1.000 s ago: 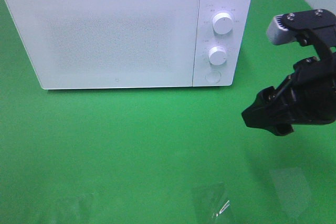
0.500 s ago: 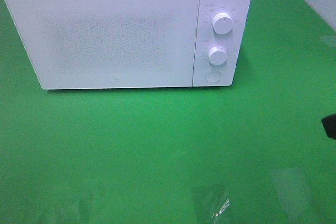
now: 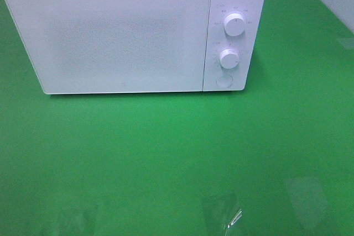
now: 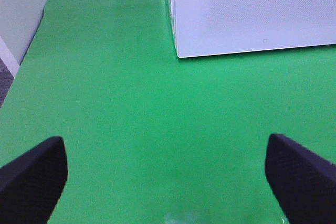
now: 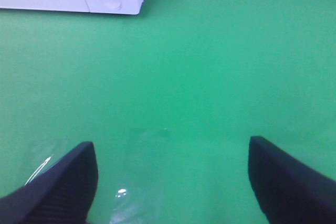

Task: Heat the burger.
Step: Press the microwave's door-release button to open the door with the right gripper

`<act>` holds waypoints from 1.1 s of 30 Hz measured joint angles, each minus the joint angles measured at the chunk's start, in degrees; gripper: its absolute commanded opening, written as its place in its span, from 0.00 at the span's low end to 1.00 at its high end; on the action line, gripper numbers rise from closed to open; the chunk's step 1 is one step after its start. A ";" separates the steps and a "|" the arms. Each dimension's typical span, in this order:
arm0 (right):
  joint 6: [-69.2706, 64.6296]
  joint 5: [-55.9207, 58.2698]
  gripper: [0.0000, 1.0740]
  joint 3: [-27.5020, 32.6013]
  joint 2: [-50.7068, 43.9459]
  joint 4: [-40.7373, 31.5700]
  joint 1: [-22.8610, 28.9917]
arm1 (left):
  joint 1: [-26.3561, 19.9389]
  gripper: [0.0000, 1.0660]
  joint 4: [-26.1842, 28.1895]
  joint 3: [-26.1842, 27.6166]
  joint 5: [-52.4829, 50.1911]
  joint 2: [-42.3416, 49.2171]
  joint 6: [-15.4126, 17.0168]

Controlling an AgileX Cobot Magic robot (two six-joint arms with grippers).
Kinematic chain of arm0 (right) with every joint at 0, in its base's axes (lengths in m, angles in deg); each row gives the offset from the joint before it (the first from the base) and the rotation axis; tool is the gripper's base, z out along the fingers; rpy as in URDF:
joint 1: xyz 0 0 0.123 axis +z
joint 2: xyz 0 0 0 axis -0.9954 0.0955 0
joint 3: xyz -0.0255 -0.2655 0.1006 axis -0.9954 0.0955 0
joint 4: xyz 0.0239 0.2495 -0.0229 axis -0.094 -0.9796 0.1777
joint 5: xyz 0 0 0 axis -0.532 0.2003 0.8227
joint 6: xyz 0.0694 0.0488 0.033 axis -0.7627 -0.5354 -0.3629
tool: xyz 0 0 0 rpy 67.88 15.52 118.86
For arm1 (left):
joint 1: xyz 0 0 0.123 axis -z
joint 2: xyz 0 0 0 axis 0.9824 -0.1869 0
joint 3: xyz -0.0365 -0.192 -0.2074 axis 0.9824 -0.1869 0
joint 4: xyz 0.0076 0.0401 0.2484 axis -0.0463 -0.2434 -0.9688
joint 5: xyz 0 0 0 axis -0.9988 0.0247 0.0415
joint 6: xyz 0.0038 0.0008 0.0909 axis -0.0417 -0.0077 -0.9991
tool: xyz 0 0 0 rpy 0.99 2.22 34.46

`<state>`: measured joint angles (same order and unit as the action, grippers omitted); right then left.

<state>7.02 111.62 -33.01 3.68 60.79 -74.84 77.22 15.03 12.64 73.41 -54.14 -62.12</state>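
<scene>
Left wrist: we log left gripper spread wide, nothing between fingers; green table below, white microwave beyond. Right wrist: right gripper likewise spread, empty. We cannot tell where burger lies relative to either gripper.

microwave on table, far side

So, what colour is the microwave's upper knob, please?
The upper knob is white; exterior high view shows it best.

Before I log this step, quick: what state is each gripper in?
Left gripper: open, holding nothing.
Right gripper: open, holding nothing.
</scene>
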 measured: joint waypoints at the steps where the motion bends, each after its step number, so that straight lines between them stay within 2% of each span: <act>1: 0.00 0.00 0.71 0.00 0.00 0.00 0.00 | 0.00 0.88 0.00 0.00 0.00 0.00 0.00; 3: 0.00 3.32 0.71 0.74 -6.70 -0.11 -3.78 | 0.00 0.88 0.00 0.00 0.00 0.00 0.00; 12: 0.06 3.50 0.71 1.32 -16.79 -1.66 -7.91 | 0.00 0.88 0.00 0.00 0.00 0.00 0.00; 33: 0.52 3.50 0.71 1.49 -16.90 -2.29 -8.31 | 0.00 0.88 0.00 0.00 0.00 0.00 0.00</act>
<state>7.54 115.12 -31.52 -13.22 58.50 -83.14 77.22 15.03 12.64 73.41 -54.14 -62.12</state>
